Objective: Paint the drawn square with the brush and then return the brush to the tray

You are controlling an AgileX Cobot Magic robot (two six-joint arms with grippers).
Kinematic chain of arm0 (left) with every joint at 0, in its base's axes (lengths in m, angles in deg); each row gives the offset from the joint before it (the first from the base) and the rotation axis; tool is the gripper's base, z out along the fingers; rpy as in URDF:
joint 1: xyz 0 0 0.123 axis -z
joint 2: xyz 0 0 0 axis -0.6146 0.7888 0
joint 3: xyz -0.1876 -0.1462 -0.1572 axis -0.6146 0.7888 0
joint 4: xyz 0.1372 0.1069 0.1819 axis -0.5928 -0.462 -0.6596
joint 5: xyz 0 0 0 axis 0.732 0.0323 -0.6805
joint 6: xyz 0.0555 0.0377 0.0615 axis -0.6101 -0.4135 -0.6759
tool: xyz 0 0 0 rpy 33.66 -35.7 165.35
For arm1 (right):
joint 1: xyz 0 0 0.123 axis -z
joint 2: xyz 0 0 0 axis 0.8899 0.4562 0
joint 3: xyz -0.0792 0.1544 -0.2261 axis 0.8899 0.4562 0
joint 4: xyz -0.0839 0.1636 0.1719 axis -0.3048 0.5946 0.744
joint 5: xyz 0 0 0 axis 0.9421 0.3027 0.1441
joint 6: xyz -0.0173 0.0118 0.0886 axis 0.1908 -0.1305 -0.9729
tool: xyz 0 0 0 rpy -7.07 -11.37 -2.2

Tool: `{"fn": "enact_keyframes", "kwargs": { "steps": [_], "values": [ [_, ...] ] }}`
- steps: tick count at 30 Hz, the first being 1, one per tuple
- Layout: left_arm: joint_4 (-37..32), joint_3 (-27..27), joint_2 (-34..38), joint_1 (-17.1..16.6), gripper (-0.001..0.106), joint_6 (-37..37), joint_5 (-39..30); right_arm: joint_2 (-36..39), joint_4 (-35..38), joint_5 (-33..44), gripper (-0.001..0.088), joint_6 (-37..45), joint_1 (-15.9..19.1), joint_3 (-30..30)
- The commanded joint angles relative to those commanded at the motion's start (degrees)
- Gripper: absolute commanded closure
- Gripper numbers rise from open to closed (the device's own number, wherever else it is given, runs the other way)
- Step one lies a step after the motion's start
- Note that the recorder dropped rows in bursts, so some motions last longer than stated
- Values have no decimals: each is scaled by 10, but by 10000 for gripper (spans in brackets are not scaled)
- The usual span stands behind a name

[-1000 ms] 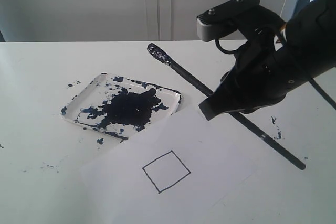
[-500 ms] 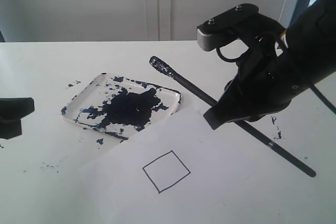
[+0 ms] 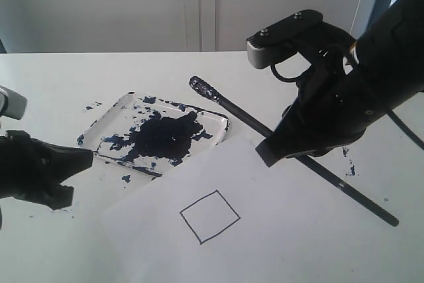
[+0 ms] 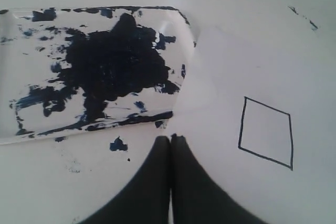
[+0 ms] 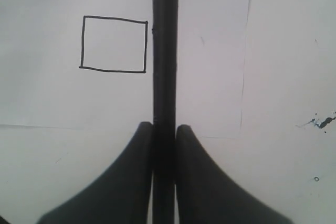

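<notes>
The right claw (image 5: 164, 126) is clamped around the shaft of the brush (image 3: 240, 113), whose paint-coated tip is just beside a corner of the tray (image 3: 109, 122). The blank square (image 3: 210, 216) lies on paper (image 3: 285, 230) near the tray. The left claw (image 4: 170, 140) (pressed together, empty) sits beside the tray's edge.

Left end effector (image 4: 170, 139) fingers together; right end effector (image 5: 164, 129) clamped.

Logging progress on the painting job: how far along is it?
Done: the brush is off the tray, clamped in the right gripper. In hand: its bristles are near the tray's corner, not over the drawn square. Left: it is blank, so painting it and returning the brush remain.
</notes>
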Motion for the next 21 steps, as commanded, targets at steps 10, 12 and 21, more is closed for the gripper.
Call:
{"fn": "enact_keyframes", "kwargs": {
  "steps": [10,12,21],
  "values": [
    [-6,0,15,11,1050,-28,18,0,0,51,868,-1,0,0],
    [-6,0,15,11,1050,-28,41,0,0,52,868,-1,0,0],
    [4,0,15,11,1049,-24,57,0,-1,39,868,-1,0,0]
  ]
}}
